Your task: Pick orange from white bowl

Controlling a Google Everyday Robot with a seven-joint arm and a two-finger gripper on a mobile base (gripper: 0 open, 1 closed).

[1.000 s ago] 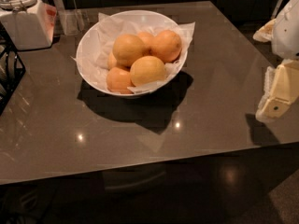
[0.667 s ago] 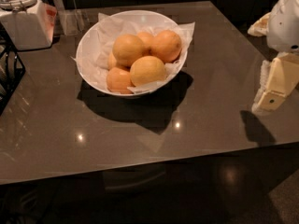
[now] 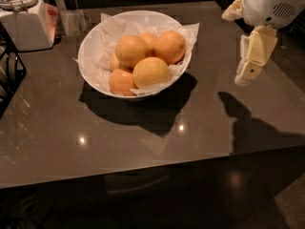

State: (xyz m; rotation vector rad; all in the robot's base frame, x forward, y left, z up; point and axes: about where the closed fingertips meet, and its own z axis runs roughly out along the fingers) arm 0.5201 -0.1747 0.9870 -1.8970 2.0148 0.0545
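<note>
While the fruit lies untouched, the robot's hand (image 3: 254,56) has drifted leftward and upward from the right edge of the frame over the last second. It is nearer the white bowl (image 3: 93,42) but still well apart from it, hanging above the dark table (image 3: 143,142), where its shadow falls at lower right. How far the hand is open cannot be told from this angle; nothing is seen in its hold. The orange (image 3: 169,46) — the deepest-coloured fruit — sits at the upper right of the pile, on the side of the bowl closest to the hand. It touches paler fruits (image 3: 150,71) on crumpled white paper (image 3: 190,32). A white lidded jar (image 3: 21,18) stands at upper left, well apart from the bowl. The shift suggests the approach is under way and the grasp not yet begun — the hand likely must travel further left and descend onto the orange without nudging its neighbours.
</note>
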